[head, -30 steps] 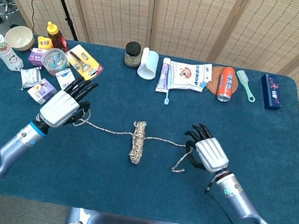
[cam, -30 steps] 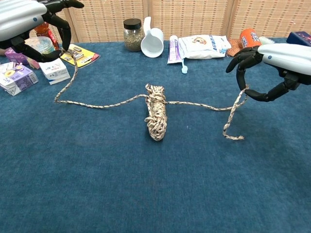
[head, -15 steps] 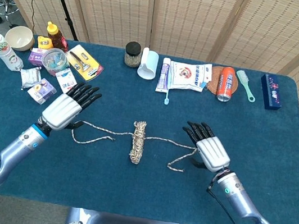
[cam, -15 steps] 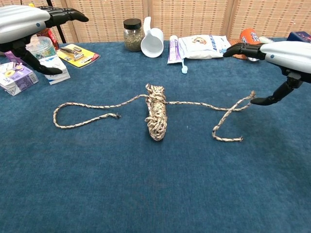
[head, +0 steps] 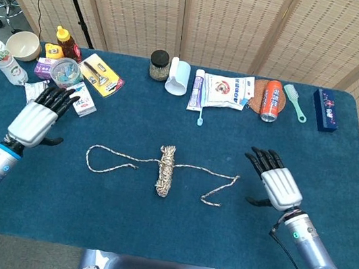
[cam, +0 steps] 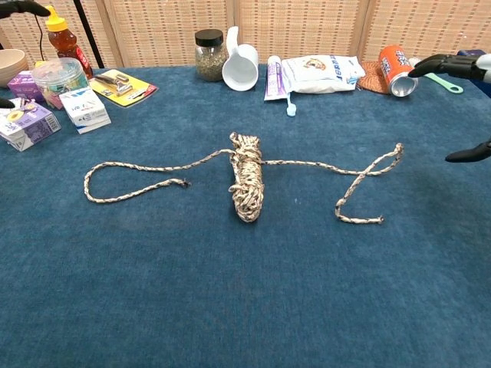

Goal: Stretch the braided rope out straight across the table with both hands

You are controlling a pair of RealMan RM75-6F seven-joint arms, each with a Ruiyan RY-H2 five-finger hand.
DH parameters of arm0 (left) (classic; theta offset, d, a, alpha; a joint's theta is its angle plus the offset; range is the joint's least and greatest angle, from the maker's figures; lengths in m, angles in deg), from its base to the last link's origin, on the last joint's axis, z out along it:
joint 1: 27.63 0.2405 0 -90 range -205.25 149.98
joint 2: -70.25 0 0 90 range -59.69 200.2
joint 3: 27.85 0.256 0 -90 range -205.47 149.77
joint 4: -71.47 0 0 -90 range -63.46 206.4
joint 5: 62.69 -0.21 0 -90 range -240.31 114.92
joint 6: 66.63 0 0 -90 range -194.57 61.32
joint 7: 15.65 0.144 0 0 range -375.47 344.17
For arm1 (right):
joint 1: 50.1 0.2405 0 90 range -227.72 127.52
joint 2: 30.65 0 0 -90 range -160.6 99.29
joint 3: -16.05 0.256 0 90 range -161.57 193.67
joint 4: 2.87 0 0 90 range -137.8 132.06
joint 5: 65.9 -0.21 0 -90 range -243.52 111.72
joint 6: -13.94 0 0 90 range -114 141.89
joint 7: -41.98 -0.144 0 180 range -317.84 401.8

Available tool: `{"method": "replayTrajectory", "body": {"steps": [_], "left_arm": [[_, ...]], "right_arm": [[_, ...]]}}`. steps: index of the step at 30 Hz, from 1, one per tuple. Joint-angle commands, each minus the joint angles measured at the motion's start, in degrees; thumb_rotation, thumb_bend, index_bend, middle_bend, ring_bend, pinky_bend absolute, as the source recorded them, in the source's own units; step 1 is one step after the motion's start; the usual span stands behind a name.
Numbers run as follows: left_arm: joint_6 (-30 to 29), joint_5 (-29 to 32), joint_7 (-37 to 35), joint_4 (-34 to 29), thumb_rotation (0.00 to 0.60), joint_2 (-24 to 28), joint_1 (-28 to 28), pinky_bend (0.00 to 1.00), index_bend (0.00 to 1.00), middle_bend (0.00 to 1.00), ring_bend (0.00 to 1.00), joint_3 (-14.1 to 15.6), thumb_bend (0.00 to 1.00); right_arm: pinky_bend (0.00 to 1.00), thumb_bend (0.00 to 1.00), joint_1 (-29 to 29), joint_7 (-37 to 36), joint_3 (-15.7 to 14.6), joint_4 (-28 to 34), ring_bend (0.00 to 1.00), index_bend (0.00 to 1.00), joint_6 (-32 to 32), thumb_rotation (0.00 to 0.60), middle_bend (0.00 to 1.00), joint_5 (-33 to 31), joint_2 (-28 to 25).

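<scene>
Pulled outward, off rope (head: 166, 169): left robot hand (head: 32, 123), right robot hand (head: 280, 188) both spread, empty. Rope axis left-right on counter (head: 151, 226), ends slack, right end nearer its hand

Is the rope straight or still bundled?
Bundled. The rope keeps a wound coil at its middle; both tails lie slack and looped back. Both hands are off it.
</scene>
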Motion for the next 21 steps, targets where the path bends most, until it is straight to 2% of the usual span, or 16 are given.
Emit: {"method": "replayTrajectory", "body": {"steps": [1,3,4,8,14,21], "left_arm": [[-1.79,1.70,0.88,-0.56,0.600,1.96,2.35,0.00,0.00,0.00,0.00,0.10,0.12],[-2.47,2.52,1.63,-1.48,0.600,2.90,3.42,0.00,0.00,0.00,0.00,0.18,0.12],[-2.80,3.11,1.82,-2.11,0.600,3.48,4.08,0.00,0.00,0.00,0.00,0.21,0.12],[-5.73,5.40,0.80,-5.47,0.600,6.45,8.05,0.00,0.00,0.00,0.00,0.49,0.13],[-11.19,4.85,0.19,-8.71,0.600,10.19,14.09,0.00,0.06,0.00,0.00,2.52,0.14],[-18.84,3.19,-2.38,-8.99,0.600,11.10,21.85,0.00,0.05,0.00,0.00,5.09,0.14]], "right_arm": [[0.00,0.18,-1.41,-0.69,0.36,0.08,0.00,0.00,-1.33,0.537,0.00,-1.38,-1.11],[0.00,0.18,-2.05,-0.35,0.56,0.15,0.00,0.00,-2.01,0.595,0.00,-2.01,-1.42],[0.00,0.18,-2.41,-0.20,0.66,0.23,0.00,0.00,-2.27,0.600,0.00,-2.46,-1.60],[0.00,0.18,-4.53,0.10,1.03,0.79,0.00,0.08,-3.77,0.600,0.00,-4.77,-2.67],[0.00,0.18,-7.66,0.59,0.76,1.23,0.00,0.16,-6.01,0.600,0.02,-6.60,-3.87],[0.00,0.18,-12.45,2.06,0.11,2.23,0.00,0.21,-10.86,0.600,0.04,-7.80,-4.84]]}}
